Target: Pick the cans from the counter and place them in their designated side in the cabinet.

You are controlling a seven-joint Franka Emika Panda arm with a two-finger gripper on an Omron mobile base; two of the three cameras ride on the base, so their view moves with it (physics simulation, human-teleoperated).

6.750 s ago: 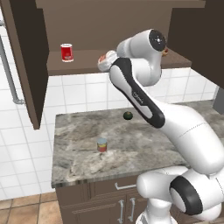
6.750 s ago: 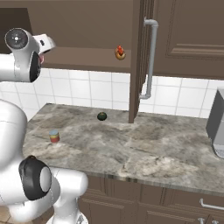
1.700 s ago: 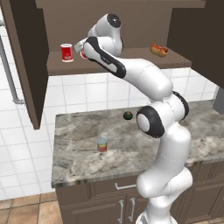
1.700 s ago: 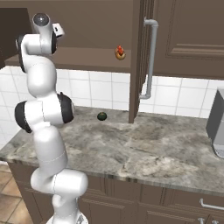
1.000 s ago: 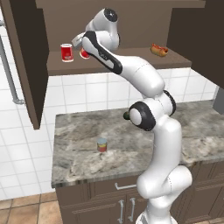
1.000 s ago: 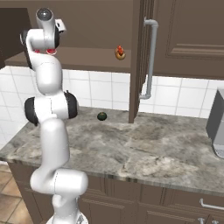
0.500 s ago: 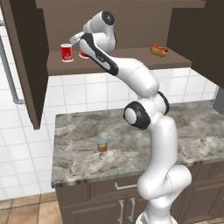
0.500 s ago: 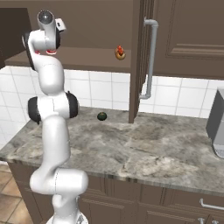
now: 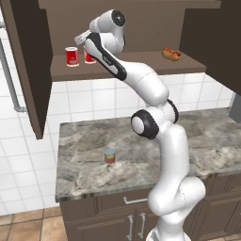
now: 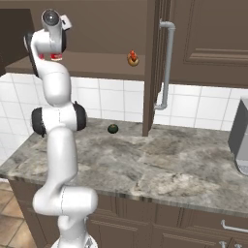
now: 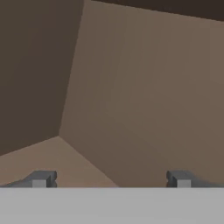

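Two red cans (image 9: 71,56) stand on the cabinet (image 9: 141,70) shelf in the left base view, one beside the gripper (image 9: 84,38); the shorter can (image 9: 109,156) sits on the counter (image 9: 207,141) far below. Hand view: fingertips (image 11: 41,179) spread wide, empty, facing the cabinet's inner corner.

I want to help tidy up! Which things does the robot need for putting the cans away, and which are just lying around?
For the job: red can on the cabinet shelf, second red can beside it, short can on the counter, open end effector.

Just lying about: hot dog, dark green fruit.
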